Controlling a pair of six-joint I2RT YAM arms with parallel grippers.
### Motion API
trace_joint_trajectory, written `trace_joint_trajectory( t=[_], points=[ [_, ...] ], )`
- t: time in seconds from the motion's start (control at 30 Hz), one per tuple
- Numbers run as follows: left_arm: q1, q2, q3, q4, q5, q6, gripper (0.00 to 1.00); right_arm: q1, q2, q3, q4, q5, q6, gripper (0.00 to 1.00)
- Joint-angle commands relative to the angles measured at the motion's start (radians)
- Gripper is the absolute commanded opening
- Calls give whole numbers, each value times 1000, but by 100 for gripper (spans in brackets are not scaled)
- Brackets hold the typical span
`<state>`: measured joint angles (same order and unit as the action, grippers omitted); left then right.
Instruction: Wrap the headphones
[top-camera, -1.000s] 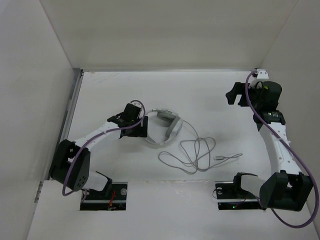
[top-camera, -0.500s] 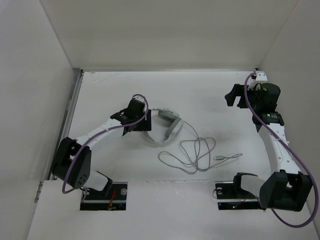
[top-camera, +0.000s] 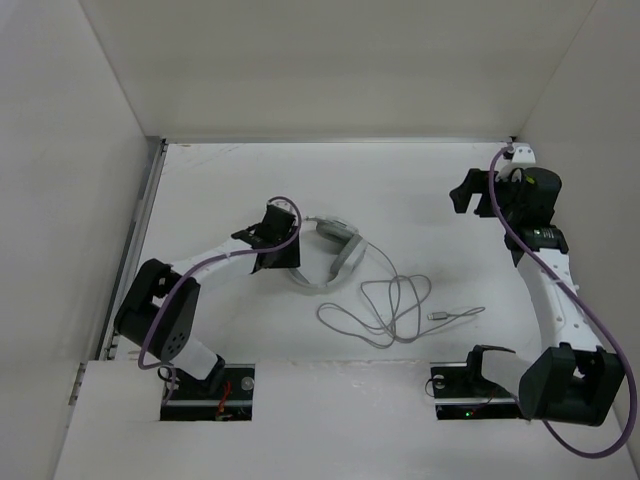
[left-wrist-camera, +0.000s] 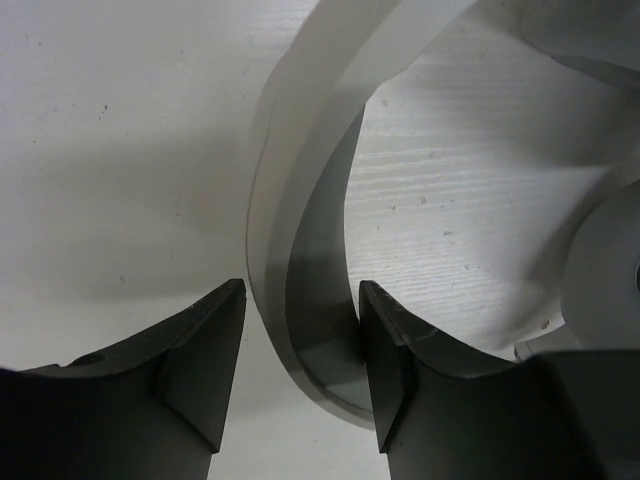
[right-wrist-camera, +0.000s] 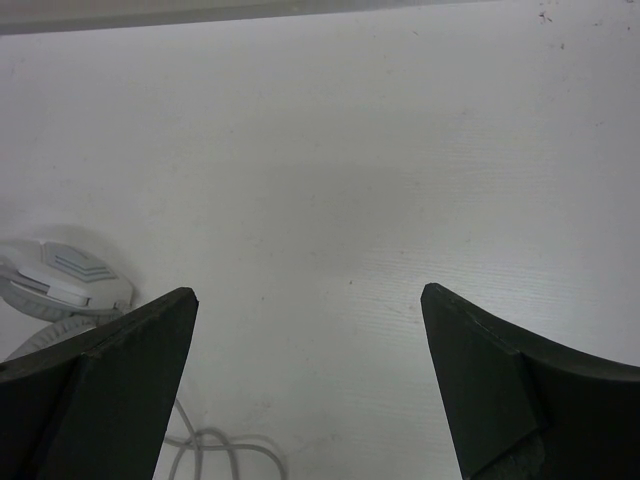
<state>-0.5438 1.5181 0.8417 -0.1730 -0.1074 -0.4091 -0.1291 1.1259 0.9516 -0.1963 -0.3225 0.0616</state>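
— White on white, I can hardly pick it out. Where are the headphones (top-camera: 330, 255)?

— Middle of the worktop (top-camera: 220, 180), lying flat. The left fingers (left-wrist-camera: 200, 390) are down over the band (left-wrist-camera: 300, 250), one on each side of it.

— Pinching it?

— I cannot tell. The right-hand finger touches the band's inner face, and the other sits just beside the outer edge. Whether they are pressing on it, I wouldn't swear.

— And the other arm?

— Far right, well apart from everything. The right fingers (right-wrist-camera: 110, 400) are spread wide with nothing between them, only bare worktop below.

— So how much is wrapped?

— None that I can see. The cable (top-camera: 385, 310) runs off the headphones to the near right and lies in loose, overlapping loops on the worktop. Its plug (top-camera: 437, 316) trails off to the right of the loops. Not one turn goes round the band or the cups.

— Everything left to do, then.

— I'd say so. This looks like the first step, getting hold of the headphones. After that the cable has to be picked up and wound round them, and the plug tucked in.
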Motion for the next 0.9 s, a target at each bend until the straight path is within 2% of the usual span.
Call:
trace_joint_trajectory(
  t=[0.0, 0.3, 0.47, 0.53, 0.63, 0.77, 0.87],
  points=[
    [-6, 14, -7, 72, -35, -16, 45, 6, -31, 4, 64, -13, 23, 100],
    [-31, 65, 23, 101, -52, -27, 34, 3, -51, 3, 66, -38, 40, 100],
    [-31, 89, 33, 119, -38, -19, 17, -7, -63, -4, 80, -39, 76, 100],
    [-18, 97, 39, 136, -11, -14, 8, -7, -67, 2, 83, -39, 99, 100],
    [-12, 99, 57, 156, 23, 15, 1, -1, -69, 18, 80, -56, 139, 100],
    [-11, 80, 146, 135, 31, 65, 0, 12, -75, 44, 51, -89, 175, 100],
    [23, 77, 281, 69, 46, 104, 0, 67, -84, 61, 32, -121, 165, 100]
  ],
)
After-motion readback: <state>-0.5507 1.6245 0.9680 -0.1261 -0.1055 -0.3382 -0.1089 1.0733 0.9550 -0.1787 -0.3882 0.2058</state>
